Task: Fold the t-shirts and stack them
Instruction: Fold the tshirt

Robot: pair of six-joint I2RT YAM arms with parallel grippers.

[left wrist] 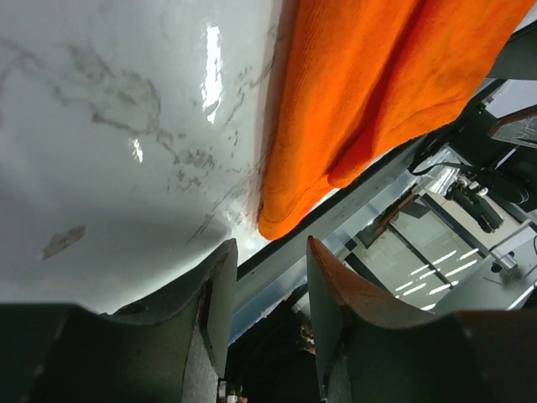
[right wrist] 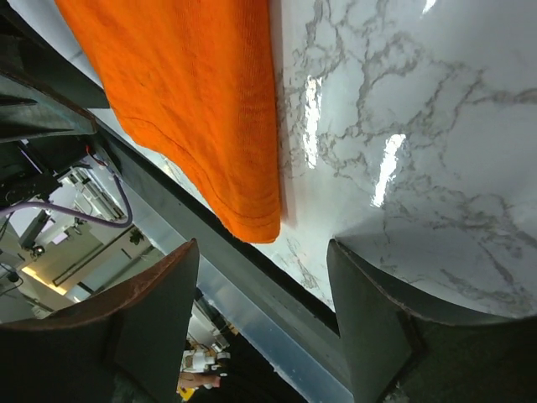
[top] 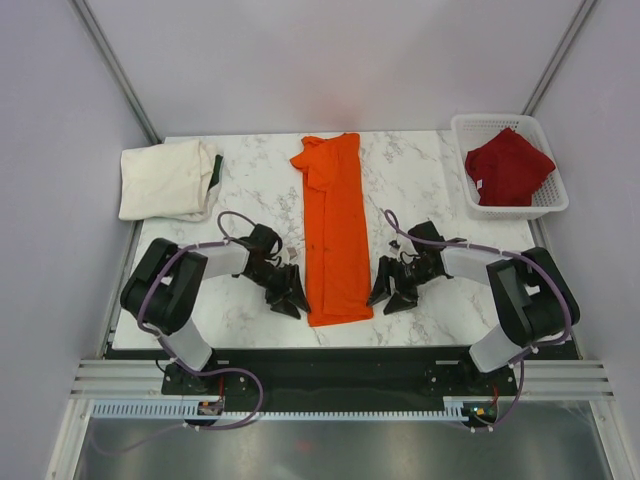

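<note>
An orange t-shirt (top: 335,235) lies folded into a long narrow strip down the middle of the marble table, its hem near the front edge. The cream-white t-shirt (top: 165,180) lies folded at the back left. A dark red t-shirt (top: 508,166) sits bunched in the basket. My left gripper (top: 291,296) stands open just left of the orange hem (left wrist: 289,210), holding nothing. My right gripper (top: 393,292) is open just right of the hem (right wrist: 252,214), empty too. Both hover low over the tabletop.
The white lattice basket (top: 548,200) stands at the back right corner. The table's front edge (top: 340,345) runs close in front of both grippers. Something dark green peeks out beside the cream-white shirt (top: 215,172). Grey walls enclose the table.
</note>
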